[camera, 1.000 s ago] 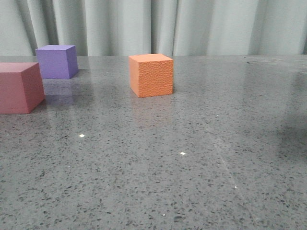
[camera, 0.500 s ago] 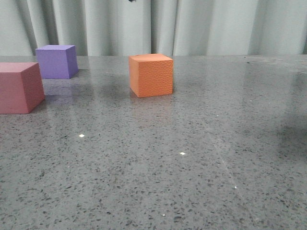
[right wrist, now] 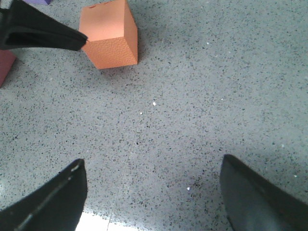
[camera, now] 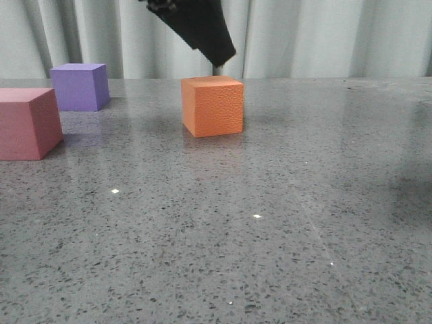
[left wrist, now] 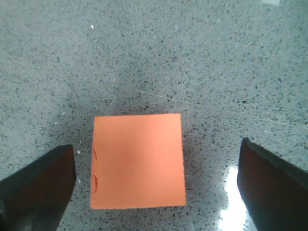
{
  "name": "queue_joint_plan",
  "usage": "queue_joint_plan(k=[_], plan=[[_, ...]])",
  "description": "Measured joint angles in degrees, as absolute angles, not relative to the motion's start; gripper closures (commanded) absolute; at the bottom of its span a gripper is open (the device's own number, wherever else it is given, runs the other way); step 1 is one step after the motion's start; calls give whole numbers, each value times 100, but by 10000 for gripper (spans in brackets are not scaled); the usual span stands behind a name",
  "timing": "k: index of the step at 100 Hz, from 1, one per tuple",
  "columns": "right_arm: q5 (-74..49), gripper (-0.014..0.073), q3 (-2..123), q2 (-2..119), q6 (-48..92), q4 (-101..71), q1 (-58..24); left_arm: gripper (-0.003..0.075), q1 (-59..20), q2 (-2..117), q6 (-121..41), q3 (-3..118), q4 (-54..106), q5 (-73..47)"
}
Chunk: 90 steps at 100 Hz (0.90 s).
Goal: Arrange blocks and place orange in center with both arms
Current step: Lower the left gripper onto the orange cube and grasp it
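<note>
the left fingers are spread wide and hold nothing; in the left wrist view the orange cube lies between them, with a clear gap of counter on either side, so neither finger touches it. in the front view the left arm's black finger hangs from above, its tip just over the back top edge of the orange cube, apart from it. the right fingers are also wide open and empty, hovering over bare counter, well apart from the orange cube, which shows far off in the right wrist view with the left finger beside its top.

the orange cube sits upright on the grey speckled counter, near the middle of the front view. the purple cube stands further back on the left, and the pink cube nearer, at the left edge, partly cut off. the two are close but apart, and both well apart from the orange cube. pale curtains hang behind the counter.
</note>
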State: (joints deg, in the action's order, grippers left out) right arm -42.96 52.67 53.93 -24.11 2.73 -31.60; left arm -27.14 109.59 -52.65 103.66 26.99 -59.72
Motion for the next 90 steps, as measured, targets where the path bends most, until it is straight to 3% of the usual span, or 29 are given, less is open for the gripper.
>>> queue_joint_plan(k=[66,77,90], plan=[[-4339,25,5267,5393,-2411,189,-3160,84,-2714,11654,-5265,10378,2691,-5768],[-4341,25,5267,5393,-2411,189,-3160,138,-2714,11654,-5265,10378,2665,-5784],[-4386,25,5258,5393,-2411,189,-3160,291,-2714,11654,-5265,10378,2637,-5820]])
